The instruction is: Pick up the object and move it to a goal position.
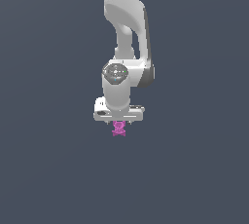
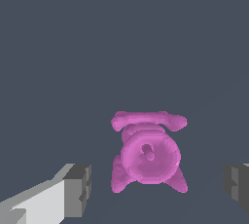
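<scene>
Object (image 1: 118, 128), a tiny magenta-pink knobbly figure, sits just below the centre of the exterior view, directly beneath the white gripper (image 1: 118, 122) of the arm (image 1: 124, 23) that drops in from the top edge of the frame. From this angle the gripper's flat body hides most of its fingers, and only the lower part of the pink piece pokes out underneath, against a plain dark grey-blue floor (image 1: 48, 169).

Seen from the wrist camera, the object (image 2: 148, 152) fills the lower middle of the picture: a round disc-like face with a small knob at its centre, a bar with rounded ends lying across its far side, and two short prongs splaying out at its near side. The two grey fingertips (image 2: 78, 189) stand spread wide, one in the lower left corner and the other at the lower right edge, with the object between them and clear gaps on both sides. Neither pad touches it.
</scene>
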`<move>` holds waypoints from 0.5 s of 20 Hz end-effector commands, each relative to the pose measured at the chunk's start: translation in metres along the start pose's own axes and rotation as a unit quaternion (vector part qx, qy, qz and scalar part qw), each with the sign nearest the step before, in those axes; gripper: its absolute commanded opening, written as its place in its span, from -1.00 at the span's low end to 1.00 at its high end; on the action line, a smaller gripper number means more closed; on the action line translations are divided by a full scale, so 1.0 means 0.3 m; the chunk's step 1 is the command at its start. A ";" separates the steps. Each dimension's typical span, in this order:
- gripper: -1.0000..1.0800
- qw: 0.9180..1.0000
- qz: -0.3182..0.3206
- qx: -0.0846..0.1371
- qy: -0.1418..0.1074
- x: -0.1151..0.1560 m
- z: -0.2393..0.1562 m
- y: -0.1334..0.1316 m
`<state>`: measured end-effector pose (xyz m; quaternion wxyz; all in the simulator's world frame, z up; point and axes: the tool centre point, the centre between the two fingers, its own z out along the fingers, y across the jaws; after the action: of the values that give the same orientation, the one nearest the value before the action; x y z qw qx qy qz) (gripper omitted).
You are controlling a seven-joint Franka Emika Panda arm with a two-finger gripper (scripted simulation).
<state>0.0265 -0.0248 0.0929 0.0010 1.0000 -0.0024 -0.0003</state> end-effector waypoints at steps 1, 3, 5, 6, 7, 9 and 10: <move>0.92 1.000 0.000 0.001 0.000 0.003 0.008 0.000; 0.92 1.000 0.000 0.000 0.000 0.001 0.005 0.000; 0.92 1.000 0.000 0.000 0.000 0.000 0.016 0.000; 0.92 1.000 0.000 0.000 0.000 0.000 0.026 0.000; 0.92 1.000 0.000 0.000 0.000 0.000 0.038 0.000; 0.92 1.000 0.000 0.000 0.000 -0.001 0.070 0.000; 0.92 1.000 0.000 0.001 0.000 -0.001 0.088 0.000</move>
<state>0.0268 -0.0248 0.0744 0.0004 1.0000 -0.0025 0.0004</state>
